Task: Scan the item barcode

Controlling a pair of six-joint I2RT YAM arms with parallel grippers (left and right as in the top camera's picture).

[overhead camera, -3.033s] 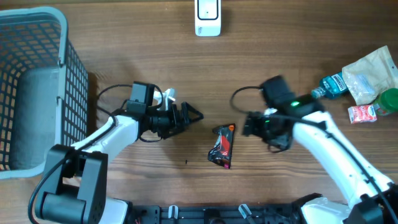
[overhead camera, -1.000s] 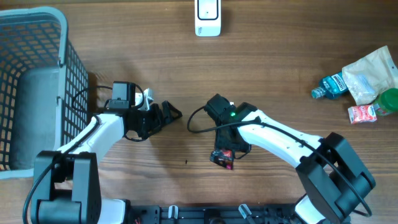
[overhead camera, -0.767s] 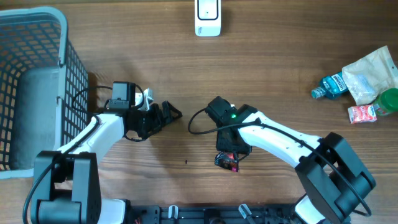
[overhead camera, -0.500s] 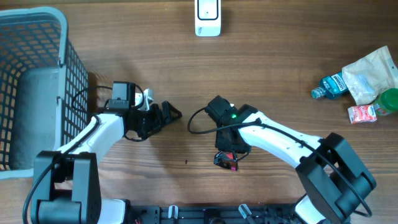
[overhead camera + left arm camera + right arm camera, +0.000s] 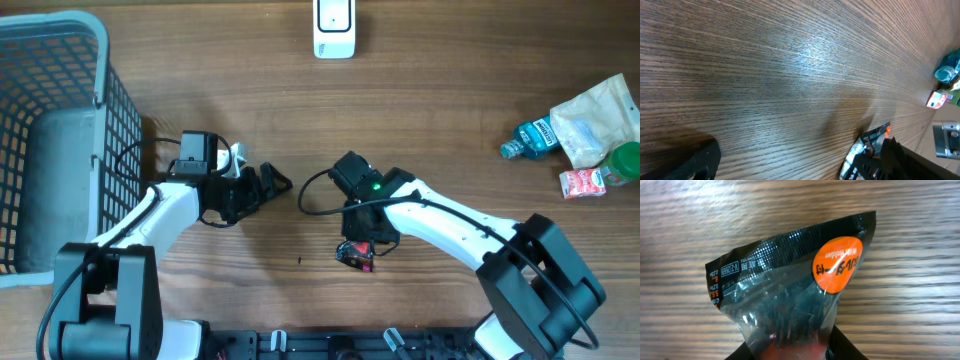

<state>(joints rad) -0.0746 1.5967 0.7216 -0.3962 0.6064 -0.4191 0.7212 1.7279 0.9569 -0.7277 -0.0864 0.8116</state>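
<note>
The item is a black glossy packet (image 5: 790, 287) with a round orange sticker (image 5: 837, 262), lying at the table's front centre (image 5: 356, 254). My right gripper (image 5: 795, 349) is shut on the packet's lower end, one dark finger on each side, and it covers most of the packet from above (image 5: 366, 238). No barcode shows on the upward face, only small printed text. The white scanner (image 5: 334, 27) stands at the back centre. My left gripper (image 5: 276, 182) is open and holds nothing, a hand's width left of the packet, which shows past its finger (image 5: 866, 148).
A grey wire basket (image 5: 85, 75) fills the left side. At the far right lie a blue bottle (image 5: 530, 137), a pale bag (image 5: 596, 112), a green cap (image 5: 626, 160) and a small red box (image 5: 582, 183).
My right gripper has closed on the packet, which shifted slightly under it. The left arm has moved left and slightly down.
</note>
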